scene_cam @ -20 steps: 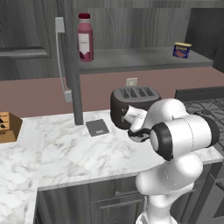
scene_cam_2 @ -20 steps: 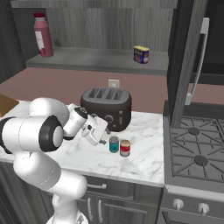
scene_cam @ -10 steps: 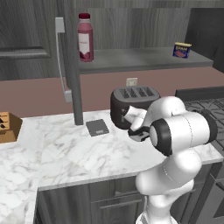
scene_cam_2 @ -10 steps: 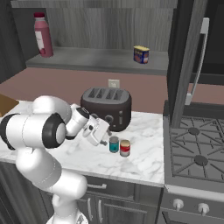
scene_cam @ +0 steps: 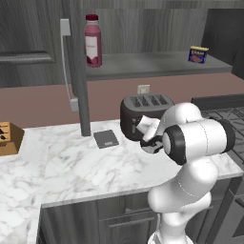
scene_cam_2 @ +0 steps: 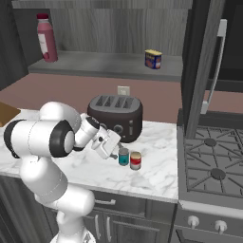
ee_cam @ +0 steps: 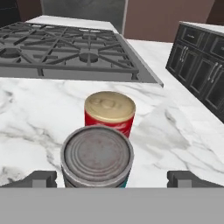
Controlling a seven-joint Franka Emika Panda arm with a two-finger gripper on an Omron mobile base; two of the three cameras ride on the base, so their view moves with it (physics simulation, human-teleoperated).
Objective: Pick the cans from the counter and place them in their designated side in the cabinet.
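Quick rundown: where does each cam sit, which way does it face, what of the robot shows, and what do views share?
Left base view: behind-left of the arm, facing the counter, toaster and shelf; arm at lower right.
Right base view: behind-right, facing the same counter; arm at lower left, open end effector beside the teal can and red can.
Hand view: looks along the end effector at both cans, stove beyond.
Both base views share toaster, bottle and blue tin.

At the lower centre of the hand view, the short teal can (ee_cam: 97,158) has a dull grey metal lid with ringed ridges. Behind it, the red can (ee_cam: 110,112) carries a smooth tan lid with a soft sheen. The white marble counter (ee_cam: 175,135) looks polished, veined in grey. The wall cabinet (scene_cam: 38,28), upper left of the left base view, shows matt dark wood grain, with a brushed silver bar handle (scene_cam: 66,66).
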